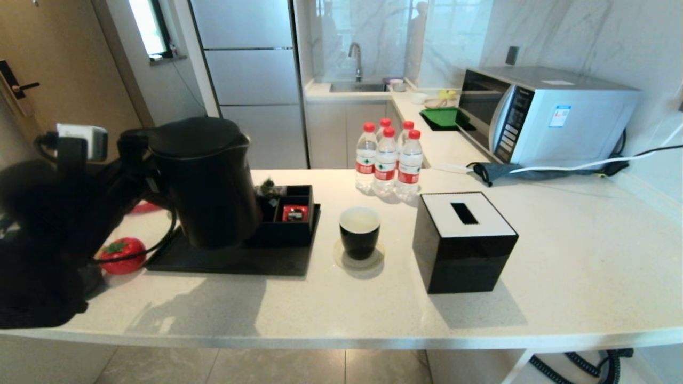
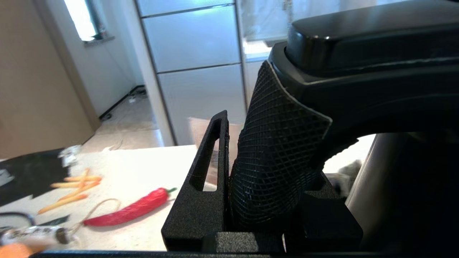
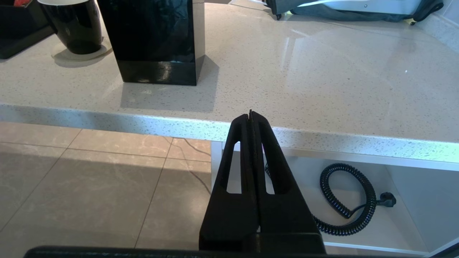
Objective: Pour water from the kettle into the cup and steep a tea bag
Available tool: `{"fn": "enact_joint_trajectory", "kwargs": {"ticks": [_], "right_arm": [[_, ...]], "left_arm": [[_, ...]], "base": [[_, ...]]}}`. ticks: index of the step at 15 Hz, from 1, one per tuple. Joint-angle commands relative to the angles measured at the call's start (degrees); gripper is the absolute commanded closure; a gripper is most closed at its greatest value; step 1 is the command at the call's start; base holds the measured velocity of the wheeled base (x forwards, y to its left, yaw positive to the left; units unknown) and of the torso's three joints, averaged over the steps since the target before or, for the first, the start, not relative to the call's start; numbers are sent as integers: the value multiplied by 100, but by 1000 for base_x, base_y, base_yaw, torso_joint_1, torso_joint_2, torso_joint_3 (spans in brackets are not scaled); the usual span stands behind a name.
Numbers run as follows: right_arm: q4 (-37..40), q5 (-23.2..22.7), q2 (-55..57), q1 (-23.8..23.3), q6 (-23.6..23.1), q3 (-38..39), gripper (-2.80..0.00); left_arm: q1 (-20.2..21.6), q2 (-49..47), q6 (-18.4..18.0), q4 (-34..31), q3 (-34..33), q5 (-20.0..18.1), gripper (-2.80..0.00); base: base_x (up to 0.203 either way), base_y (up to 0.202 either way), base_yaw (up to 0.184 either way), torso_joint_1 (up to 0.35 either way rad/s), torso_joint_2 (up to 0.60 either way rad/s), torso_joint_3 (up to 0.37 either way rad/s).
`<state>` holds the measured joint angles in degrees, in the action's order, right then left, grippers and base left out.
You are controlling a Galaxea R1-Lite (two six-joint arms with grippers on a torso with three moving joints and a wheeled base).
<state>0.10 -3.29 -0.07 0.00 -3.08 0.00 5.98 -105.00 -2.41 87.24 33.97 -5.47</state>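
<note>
The matte black kettle [image 1: 205,181] is upright over the left part of the black tray [image 1: 229,258]; I cannot tell whether it rests on it. My left gripper [image 1: 133,154] is shut on its handle; in the left wrist view the textured handle [image 2: 279,161] fills the gap between the fingers of that gripper [image 2: 265,179]. The black cup [image 1: 359,232], white inside, stands on a coaster right of the tray. A dark green tea bag [image 1: 268,189] lies at the tray's compartment box. No water shows. My right gripper [image 3: 250,116] is shut and empty, just beyond the counter's front edge.
Several red-capped bottles [image 1: 387,160] stand behind the cup. A black tissue box [image 1: 461,240] is to its right. A red packet [image 1: 294,212] sits in the compartment box. A tomato [image 1: 121,255], a red chilli [image 2: 129,209] and a microwave [image 1: 539,114] are also on the counter.
</note>
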Motion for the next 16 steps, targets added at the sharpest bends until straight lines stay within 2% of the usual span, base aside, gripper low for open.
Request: {"fn": "enact_joint_trajectory", "kwargs": {"ticks": [1,5,6,9,16], "right_arm": [[-1,-5,7,0,-8,0,0],[-1,-5,7,0,-8,0,0],[-1,-5,7,0,-7,0,0],[-1,-5,7,0,1,0,0],[-1,-5,7,0,-8,0,0]], "left_arm": [[-226,190,-4,52,-164,-2,0],[-721,284,-6,35,-406,41,0],[-828,256,-15,33,-430,184,0],[-881,246,-198,25,-711,445,0],[-942,529,-399,-185,-1081,515,0]], "base": [[0,0,0,0,0,0],[0,0,0,0,0,0],[0,0,0,0,0,0],[0,0,0,0,0,0],[0,0,0,0,0,0]]}}
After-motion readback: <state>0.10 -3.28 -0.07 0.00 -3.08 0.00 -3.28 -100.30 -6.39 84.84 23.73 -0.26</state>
